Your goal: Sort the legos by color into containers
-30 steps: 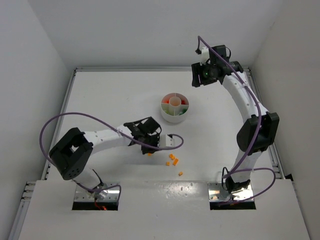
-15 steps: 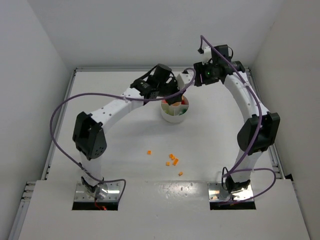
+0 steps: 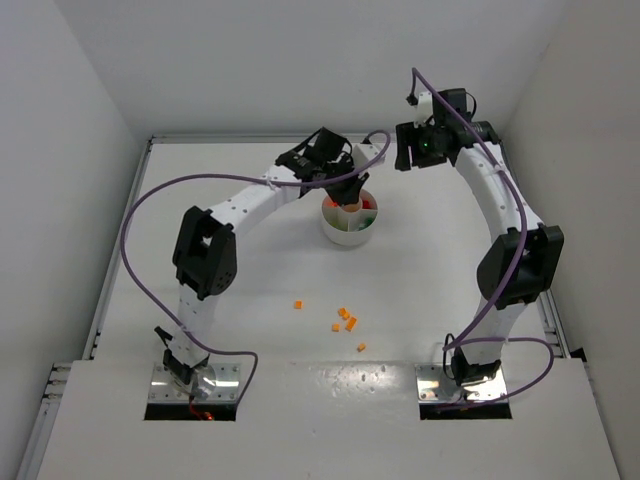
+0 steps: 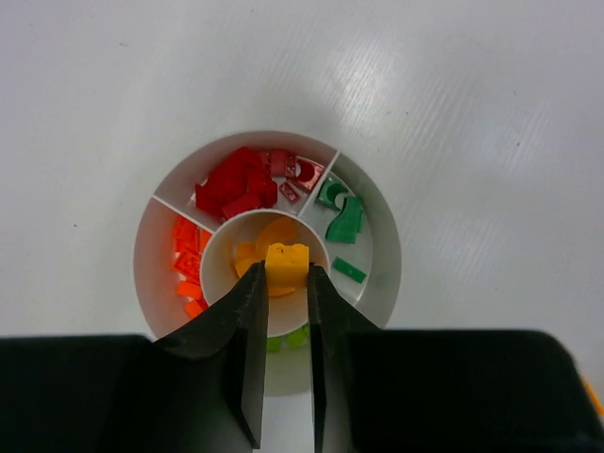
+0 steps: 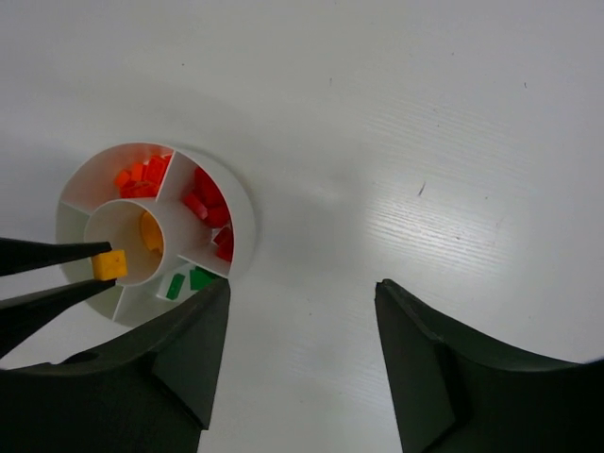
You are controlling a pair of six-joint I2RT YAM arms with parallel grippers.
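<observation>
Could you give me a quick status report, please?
Left gripper shut on yellow lego over central cup of dish. Right gripper open, empty, aside. Nothing blocking.

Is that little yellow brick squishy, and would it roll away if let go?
Probably not squishy: the yellow brick shows sharp, square corners while the left gripper pinches it. Flat sides mean it likely won't roll. Dropped here, it should land in the central cup below.

Dish (image 4: 382,203) near rim hidden behind left end effector (image 4: 285,283) (lime bricks (image 4: 288,340) partly too).
</observation>
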